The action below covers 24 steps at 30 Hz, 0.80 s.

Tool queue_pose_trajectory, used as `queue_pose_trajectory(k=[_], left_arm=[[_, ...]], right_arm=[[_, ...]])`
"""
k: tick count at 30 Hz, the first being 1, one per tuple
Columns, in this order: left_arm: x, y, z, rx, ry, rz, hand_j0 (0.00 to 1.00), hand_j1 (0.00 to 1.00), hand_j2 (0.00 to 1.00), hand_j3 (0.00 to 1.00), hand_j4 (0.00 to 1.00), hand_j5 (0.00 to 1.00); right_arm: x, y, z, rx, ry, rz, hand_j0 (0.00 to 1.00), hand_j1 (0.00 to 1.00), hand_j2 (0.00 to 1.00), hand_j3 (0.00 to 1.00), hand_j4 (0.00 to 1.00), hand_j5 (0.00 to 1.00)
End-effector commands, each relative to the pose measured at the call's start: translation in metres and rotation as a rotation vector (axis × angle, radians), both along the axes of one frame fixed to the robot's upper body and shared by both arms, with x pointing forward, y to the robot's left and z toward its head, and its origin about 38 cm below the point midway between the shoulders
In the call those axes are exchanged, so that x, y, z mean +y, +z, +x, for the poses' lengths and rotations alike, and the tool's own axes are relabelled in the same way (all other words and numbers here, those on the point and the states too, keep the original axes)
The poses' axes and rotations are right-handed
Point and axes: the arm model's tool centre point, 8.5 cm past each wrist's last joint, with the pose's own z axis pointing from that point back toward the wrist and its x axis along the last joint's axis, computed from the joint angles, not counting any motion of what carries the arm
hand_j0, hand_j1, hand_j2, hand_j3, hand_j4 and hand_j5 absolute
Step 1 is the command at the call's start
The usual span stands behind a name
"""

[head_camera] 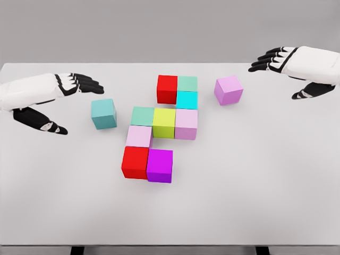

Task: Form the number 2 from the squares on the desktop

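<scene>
Left hand (50, 101) at 9 o'clock over the white table (265, 186): fingers extended and spread, thumb dropped low toward 7 o'clock, palm empty, touching no cube. Its forearm is cut off by the left picture edge. Right hand (295, 71) at 2 o'clock, near the table's far right corner: fingers relaxed and pointing toward 9 o'clock, thumb hanging below, nothing held; wrist and arm run out of the right edge. Cubes cluster at centre. Far row: red cube (167, 88) touching a pale green cube (187, 83) at its 3 o'clock; a cyan cube (187, 100) sits directly in front of the pale green one, toward 6 o'clock. Middle row, left to right, faces touching: mint cube (142, 116), yellow-green cube (164, 122), pink cube (186, 124). A light pink cube (139, 136) sits against the mint cube at its 6 o'clock. Near row: second red cube (135, 162) with a magenta cube (160, 165) touching at its 3 o'clock. Two cubes stand apart from the cluster: a teal cube (103, 113) at 9 o'clock, nearest the left hand's fingertips but clear of them, and a lilac cube (229, 90), turned slightly, at 2 o'clock. Rear faces of all cubes hidden. Two dark table supports barely show at the bottom edge, too cropped to make out.
</scene>
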Motion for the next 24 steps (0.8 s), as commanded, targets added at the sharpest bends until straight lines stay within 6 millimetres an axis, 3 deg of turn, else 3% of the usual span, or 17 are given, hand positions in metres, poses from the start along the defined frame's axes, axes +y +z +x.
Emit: queue_pose_trajectory(k=[1,5,11,15,18,24], left_arm=[[-0.010,-0.004,0.002,-0.004,-0.016,-0.024,1.00,1.00,1.00,1.00,1.00,1.00],[-0.009,-0.005,0.002,-0.004,-0.011,-0.020,1.00,1.00,1.00,1.00,1.00,1.00],[-0.043,-0.020,0.010,-0.001,-0.026,-0.078,1.00,1.00,1.00,1.00,1.00,1.00],[-0.032,-0.028,0.032,0.070,0.219,-0.081,1.00,1.00,1.00,1.00,1.00,1.00],[-0.020,-0.047,0.036,0.155,0.348,-0.087,1.00,1.00,1.00,1.00,1.00,1.00],[-0.006,-0.063,0.032,0.213,0.427,-0.071,1.00,1.00,1.00,1.00,1.00,1.00]], right_arm=[[0.000,0.002,-0.001,-0.002,0.001,0.001,1.00,1.00,1.00,1.00,1.00,1.00],[-0.001,0.001,-0.002,0.009,0.001,0.007,1.00,1.00,1.00,1.00,1.00,1.00],[0.015,-0.030,-0.003,0.094,0.046,-0.032,1.00,1.00,1.00,1.00,1.00,1.00],[0.035,-0.022,0.006,0.079,0.075,-0.024,1.00,1.00,1.00,1.00,1.00,1.00],[0.062,-0.034,0.035,0.146,0.017,-0.029,1.00,1.00,1.00,1.00,1.00,1.00],[0.063,-0.049,0.059,0.220,-0.149,0.011,1.00,1.00,1.00,1.00,1.00,1.00]])
